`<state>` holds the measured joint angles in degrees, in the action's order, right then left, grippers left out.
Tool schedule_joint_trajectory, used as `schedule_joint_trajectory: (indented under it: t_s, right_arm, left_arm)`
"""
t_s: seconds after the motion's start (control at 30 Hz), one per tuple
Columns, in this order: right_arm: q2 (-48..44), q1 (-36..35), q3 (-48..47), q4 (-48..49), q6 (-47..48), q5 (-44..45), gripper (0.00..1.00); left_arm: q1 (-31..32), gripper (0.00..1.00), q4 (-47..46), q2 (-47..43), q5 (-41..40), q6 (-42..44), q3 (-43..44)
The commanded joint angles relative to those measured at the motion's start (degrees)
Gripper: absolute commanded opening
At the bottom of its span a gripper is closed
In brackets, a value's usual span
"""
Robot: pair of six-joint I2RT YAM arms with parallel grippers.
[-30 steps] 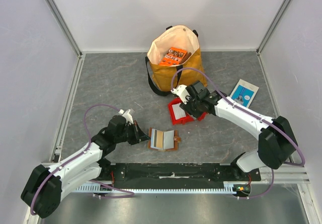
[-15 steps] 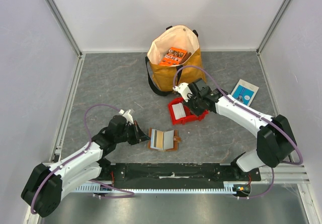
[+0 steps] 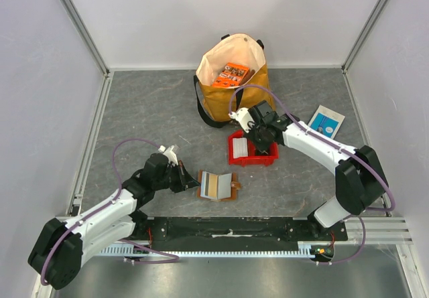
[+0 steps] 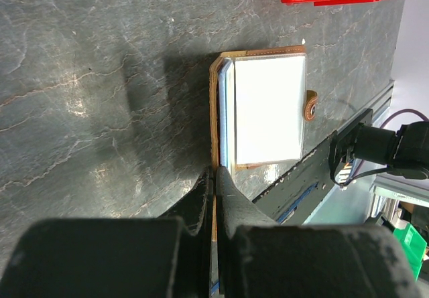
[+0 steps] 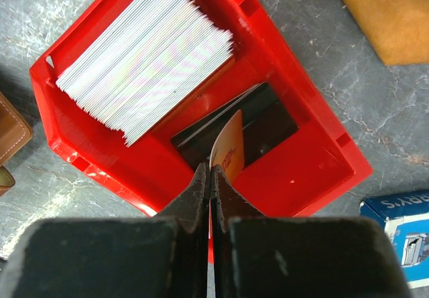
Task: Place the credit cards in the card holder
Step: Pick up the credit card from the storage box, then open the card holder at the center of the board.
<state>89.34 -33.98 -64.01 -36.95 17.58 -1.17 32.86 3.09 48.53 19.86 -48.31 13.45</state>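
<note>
The brown card holder (image 3: 218, 185) lies open on the table, with a white card (image 4: 268, 107) in its pocket and a snap tab (image 4: 310, 108). My left gripper (image 3: 186, 178) is shut on the holder's left edge (image 4: 214, 172). The credit cards sit in a red bin (image 3: 269, 157): a slanted stack of white cards (image 5: 147, 57) and dark cards (image 5: 258, 127) lying flat. My right gripper (image 3: 257, 139) reaches into the bin and is shut (image 5: 211, 171) on one orange-and-white card (image 5: 229, 145) that stands on edge.
A yellow tote bag (image 3: 214, 104) holding an orange packet (image 3: 231, 74) stands behind the bin. A blue-and-white box (image 3: 326, 123) lies at the right and shows in the right wrist view (image 5: 402, 228). White walls enclose the table.
My right gripper has shifted back and right over the bin and turned. The red bin has rotated slightly squarer. The left arm and the holder have not moved.
</note>
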Motion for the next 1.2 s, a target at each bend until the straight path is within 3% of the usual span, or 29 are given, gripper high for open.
schedule_joint_trajectory:
  t_s: [0.0, 0.1, 0.2, 0.43, 0.53, 0.67, 0.77, 0.9, 1.17]
  right_arm:
    - [0.22, 0.23, -3.31, -0.06, -1.14, 0.81, 0.00]
    - [-2.06, 0.23, -4.02, 1.00, -2.02, 3.53, 0.00]
    - [-5.65, 0.23, -4.90, 1.09, -3.60, 5.47, 0.00]
    - [-16.02, 0.14, -3.41, 3.02, -10.89, 6.09, 0.00]
    - [-21.56, 0.23, 0.10, 6.96, -17.47, 4.25, 0.00]
    - [-30.17, 0.14, 8.00, 17.32, -33.27, -0.22, 0.00]
    - [-37.11, -0.21, 18.70, 29.27, -48.30, -1.91, 0.00]
    - [-42.92, -2.75, 29.00, 42.02, -63.26, 0.28, 0.00]
    - [-46.72, -17.33, 38.95, 57.14, -75.58, 17.84, 0.00]
  left_arm:
    - [0.10, 0.02, -0.99, -1.25, 1.24, 2.09, 1.66]
    - [0.10, 0.03, 0.07, -2.04, 0.45, 2.00, 1.66]
    - [0.18, 0.12, 1.82, -3.35, -0.87, 1.56, 1.58]
    - [0.10, 0.41, 7.01, -8.54, -5.17, 0.24, 1.84]
    - [0.10, 0.45, 11.57, -11.78, -8.42, -0.20, 3.15]
    - [0.10, 0.51, 13.52, -18.28, -11.77, -2.22, 4.82]
    - [0.10, 0.54, 8.36, -19.09, -10.37, -4.32, 4.92]
    - [0.27, 0.52, 0.97, -13.83, -6.15, -6.44, 4.48]
    - [0.80, 0.53, -21.52, -9.52, 0.62, -14.86, 2.46]
